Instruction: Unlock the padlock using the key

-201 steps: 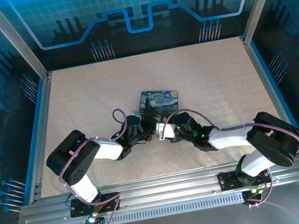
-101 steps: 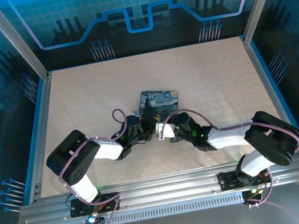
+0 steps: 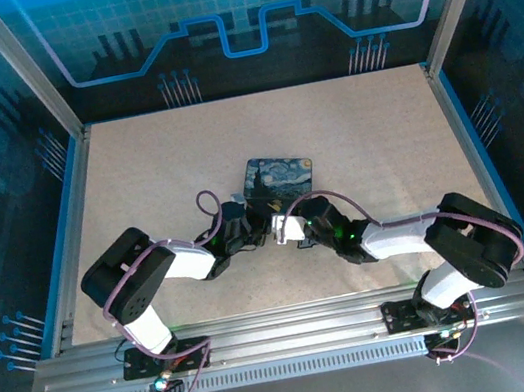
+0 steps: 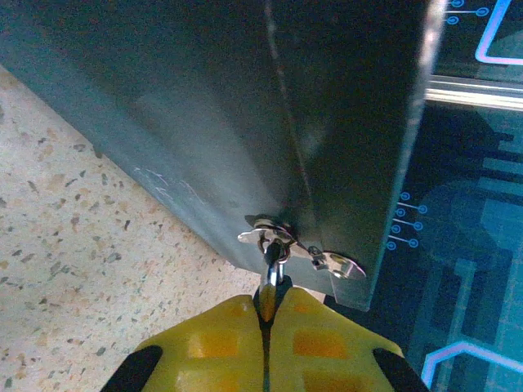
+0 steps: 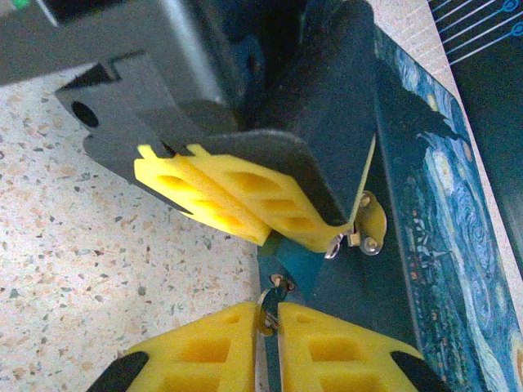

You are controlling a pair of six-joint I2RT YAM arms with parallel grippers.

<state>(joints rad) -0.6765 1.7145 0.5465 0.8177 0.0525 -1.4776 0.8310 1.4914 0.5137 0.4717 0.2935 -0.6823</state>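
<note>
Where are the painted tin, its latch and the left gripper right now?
painted tin (image 3: 279, 176): top view, middle of the lid.
latch (image 4: 333, 262): left wrist view, silver plate.
left gripper (image 4: 268, 304): left wrist view, between its yellow fingertips.

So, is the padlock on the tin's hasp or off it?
On: the padlock hangs through the hasp of the tin, its body pinched by the left gripper. Locked or unlocked, cannot tell.

padlock (image 4: 269, 282), key (image 5: 268, 304) mostly hidden btw pads (image 4: 216, 347)
</note>
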